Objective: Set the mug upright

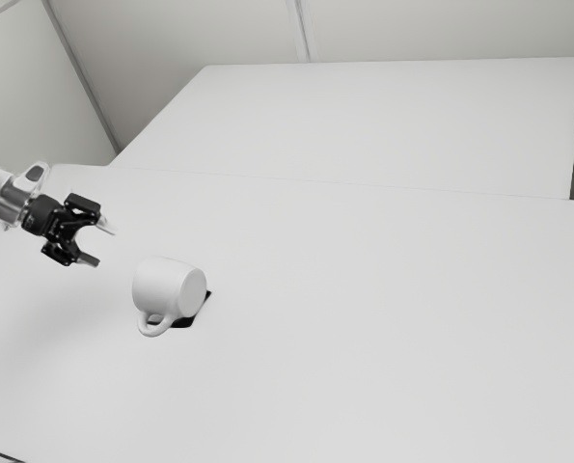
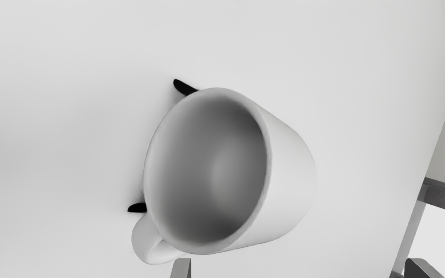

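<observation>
One mug (image 1: 161, 285) lying sideways, claw (image 1: 103, 246) spread nearby

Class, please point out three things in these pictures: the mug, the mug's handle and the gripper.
Mug (image 1: 159, 285): exterior view, on the outer side wall.
Handle (image 2: 141, 236): wrist view, on the outer curve of its loop.
Gripper (image 1: 104, 247): exterior view, midway between its open fingertips.

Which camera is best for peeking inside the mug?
The wrist view. It looks through the open mouth, so you see the mug's inside, with the rim around it. The exterior view looks from the other end: there you see the mug on its side, its closed bottom and its handle.
</observation>
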`<state>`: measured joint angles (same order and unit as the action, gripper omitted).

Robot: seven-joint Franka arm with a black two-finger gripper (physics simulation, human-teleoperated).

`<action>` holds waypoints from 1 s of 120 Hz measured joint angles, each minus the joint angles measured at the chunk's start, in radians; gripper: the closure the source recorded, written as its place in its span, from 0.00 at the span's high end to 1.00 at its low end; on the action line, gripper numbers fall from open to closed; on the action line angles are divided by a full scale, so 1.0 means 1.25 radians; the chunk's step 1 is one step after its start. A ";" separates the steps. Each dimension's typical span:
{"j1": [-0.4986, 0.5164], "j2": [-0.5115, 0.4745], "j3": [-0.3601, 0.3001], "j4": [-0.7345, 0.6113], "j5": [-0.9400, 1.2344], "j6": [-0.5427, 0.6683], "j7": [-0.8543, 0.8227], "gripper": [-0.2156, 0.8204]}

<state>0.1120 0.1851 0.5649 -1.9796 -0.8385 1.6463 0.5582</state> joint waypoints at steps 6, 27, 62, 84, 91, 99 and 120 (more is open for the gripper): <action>0.005 0.012 0.002 -0.013 -0.044 -0.002 0.042 0.79; 0.022 0.047 0.014 -0.063 -0.162 -0.022 0.164 0.79; 0.024 0.095 0.012 -0.101 -0.244 -0.046 0.303 0.79; 0.022 0.107 -0.010 -0.120 -0.284 -0.050 0.361 0.79; 0.021 0.108 -0.019 -0.124 -0.292 -0.050 0.376 0.79; 0.020 0.107 -0.029 -0.133 -0.299 -0.050 0.392 0.79; 0.019 0.107 -0.039 -0.138 -0.312 -0.047 0.425 0.78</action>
<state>0.1363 0.3184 0.5167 -2.1522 -1.2291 1.5872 1.0890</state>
